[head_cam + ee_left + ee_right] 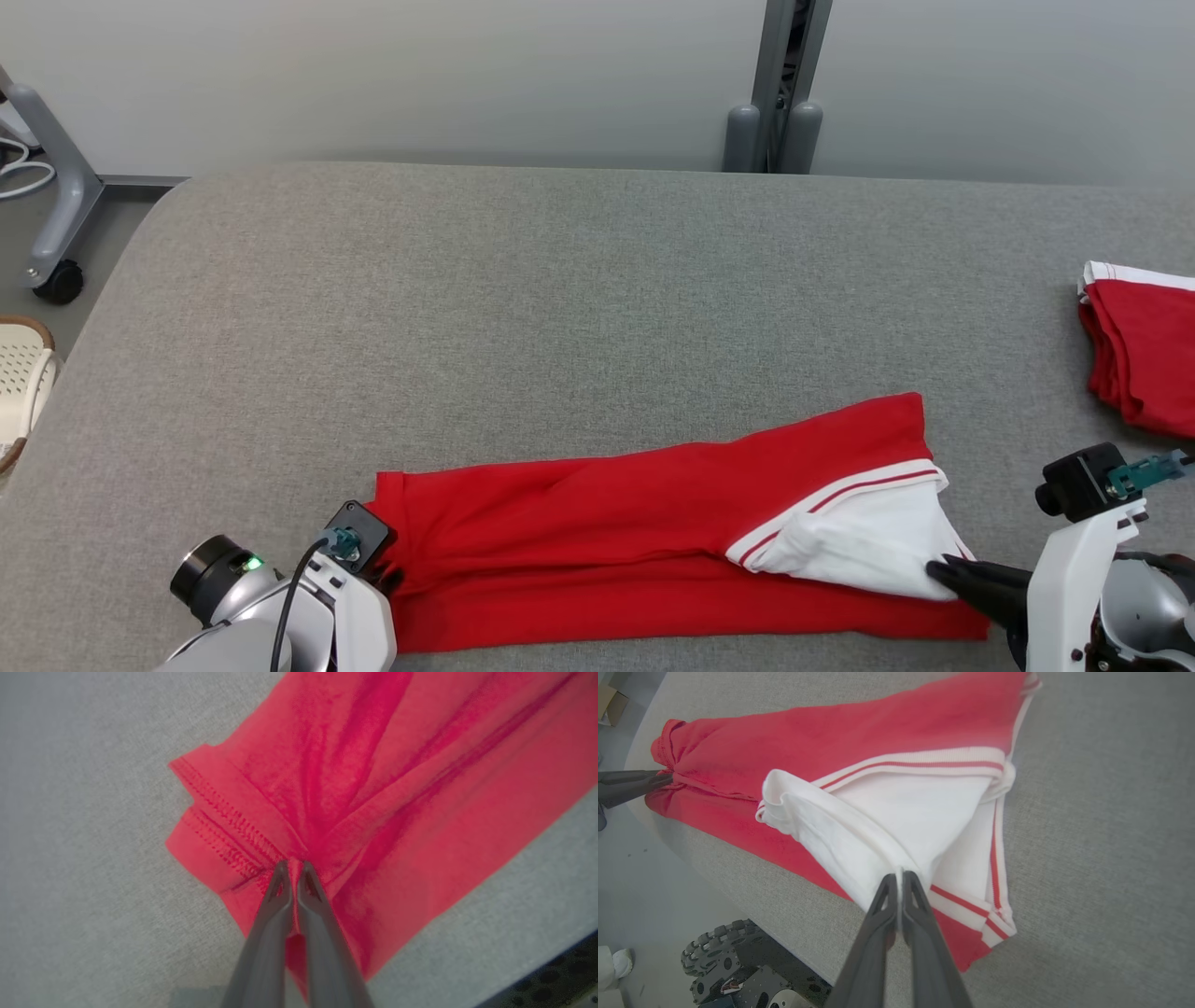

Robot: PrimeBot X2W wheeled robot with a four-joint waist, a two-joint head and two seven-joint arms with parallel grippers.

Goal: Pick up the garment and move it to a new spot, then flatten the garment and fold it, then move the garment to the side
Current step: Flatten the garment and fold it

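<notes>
The garment (607, 523) is a red shirt with a white, red-striped collar part, lying as a long folded band across the near side of the grey table (560, 308). My left gripper (293, 865) is shut on the garment's (373, 788) hemmed red end at the band's left. My right gripper (899, 875) is shut on the white fabric (901, 816) at the band's right end; its dark fingers (971, 577) show at the cloth's right edge in the head view. The left gripper's fingers (630, 784) also appear at the far left of the right wrist view.
A second folded red garment (1144, 350) with white trim lies at the table's right edge. A grey post (780, 84) stands behind the table, a wheeled stand (56, 215) and a woven basket (19, 383) to the left. The robot's wheeled base (738, 966) sits below the table's near edge.
</notes>
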